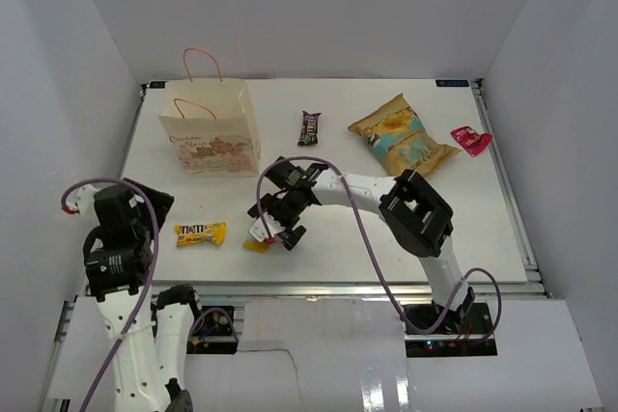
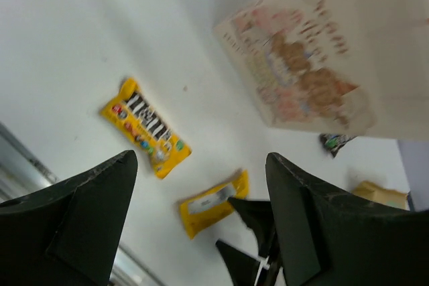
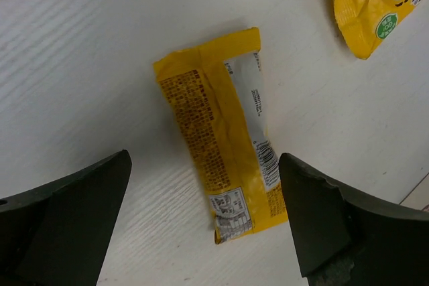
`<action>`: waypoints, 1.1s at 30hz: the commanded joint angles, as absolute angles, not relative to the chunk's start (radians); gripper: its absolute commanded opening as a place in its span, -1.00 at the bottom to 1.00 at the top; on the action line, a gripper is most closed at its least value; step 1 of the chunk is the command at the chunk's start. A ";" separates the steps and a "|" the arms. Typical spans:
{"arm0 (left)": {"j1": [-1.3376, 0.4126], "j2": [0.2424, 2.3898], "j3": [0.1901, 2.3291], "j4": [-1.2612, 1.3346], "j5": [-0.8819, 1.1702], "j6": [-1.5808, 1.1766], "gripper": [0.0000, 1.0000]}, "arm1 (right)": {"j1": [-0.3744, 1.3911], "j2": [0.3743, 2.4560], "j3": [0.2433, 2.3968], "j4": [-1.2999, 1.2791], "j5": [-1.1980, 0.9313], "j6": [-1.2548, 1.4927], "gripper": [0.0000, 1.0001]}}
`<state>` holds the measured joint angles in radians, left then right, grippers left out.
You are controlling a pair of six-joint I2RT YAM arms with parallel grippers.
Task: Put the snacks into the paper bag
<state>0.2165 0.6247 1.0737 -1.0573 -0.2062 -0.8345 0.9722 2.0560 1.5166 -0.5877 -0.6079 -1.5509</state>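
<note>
right tool (image 3: 204, 222) hangs spread wide over the yellow bar (image 3: 218, 145) (left tool (image 2: 200, 216) also released).

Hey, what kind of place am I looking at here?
Probably a robot test cell in a lab: a white table boxed in by plain white walls, a left arm and right arm bolted at its near edge, and a paper bag, chip bag and M&M's pack laid out like props.
</note>
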 commanded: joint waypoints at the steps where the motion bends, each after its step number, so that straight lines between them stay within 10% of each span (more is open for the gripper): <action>1: 0.215 0.568 0.936 -1.169 -0.108 -0.896 0.75 | 0.986 2.106 1.560 -0.461 -0.522 -1.467 0.91; 5: 0.215 0.463 0.789 -1.140 0.093 -0.959 0.75 | 0.989 2.144 1.552 -0.405 -0.492 -1.387 0.74; 15: 0.215 0.431 0.483 -0.776 0.604 -1.003 0.75 | 0.971 2.091 1.450 -0.542 -0.606 -1.250 -0.45; 33: 0.201 0.560 0.393 -0.502 0.835 -0.946 0.68 | 0.896 1.893 1.370 -0.371 -0.808 -0.652 -0.57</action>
<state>0.2108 0.5529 0.3992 -0.5396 0.8017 -0.9615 0.8909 1.9213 1.3327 -0.4332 -0.7742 -0.7677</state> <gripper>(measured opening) 0.847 0.219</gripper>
